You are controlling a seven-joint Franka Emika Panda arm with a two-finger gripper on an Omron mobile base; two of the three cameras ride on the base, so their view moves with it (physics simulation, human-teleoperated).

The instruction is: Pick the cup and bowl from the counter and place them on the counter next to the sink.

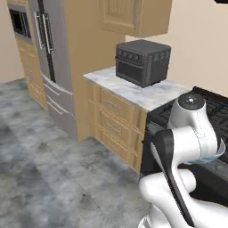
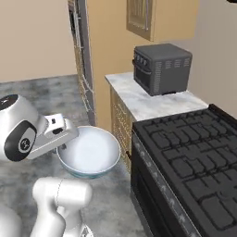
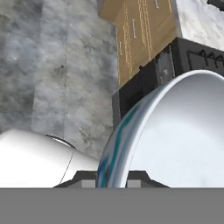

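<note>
Hand nearly closed, pinching rim of white ceramic bowl with blue-green outer band; bowl held above grey floor, at 9 o'clock of black stove. No readable writing.

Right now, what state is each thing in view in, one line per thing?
White bowl with a blue-green rim: held in the air above the grey floor, upright, nothing in it.
Gripper: shut on the bowl's rim.
Dark grey toaster oven: door closed, standing on the white marble counter.
Black gas stove: no flames, nothing on its grates.
</note>
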